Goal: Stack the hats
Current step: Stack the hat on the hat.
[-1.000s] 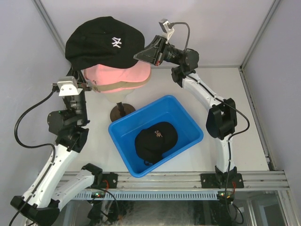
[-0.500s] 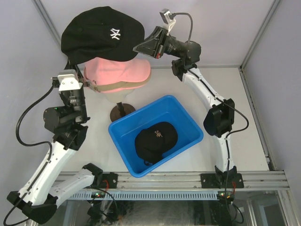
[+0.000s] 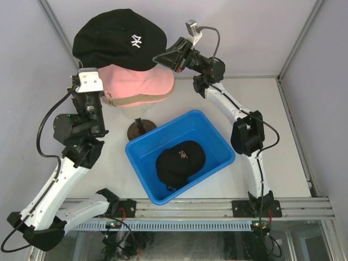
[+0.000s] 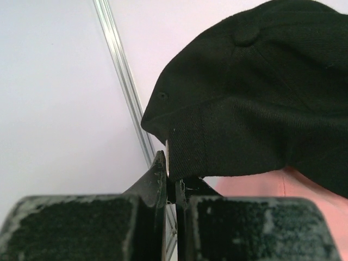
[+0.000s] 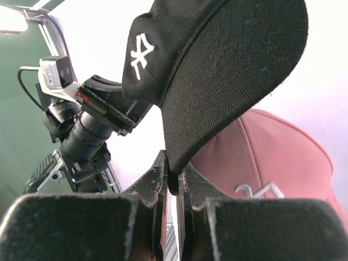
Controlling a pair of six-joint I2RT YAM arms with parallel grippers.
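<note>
Rising slightly at upper left, the black NY cap (image 3: 119, 38) hangs over the pink cap (image 3: 138, 84), left end effector (image 4: 172, 176) clamped on its rear edge, right end effector (image 5: 174, 178) on its brim, seemingly ready for lowering.

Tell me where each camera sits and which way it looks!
Top camera: high behind the arms, looking down; shows left arm, right arm, blue bin.
Left wrist: on the left arm, looking along the left gripper, shut on the back edge of the black NY cap.
Right wrist: on the right arm, looking along the right gripper, shut on that cap's brim.
Shared: all three see that cap above the pink cap.
</note>
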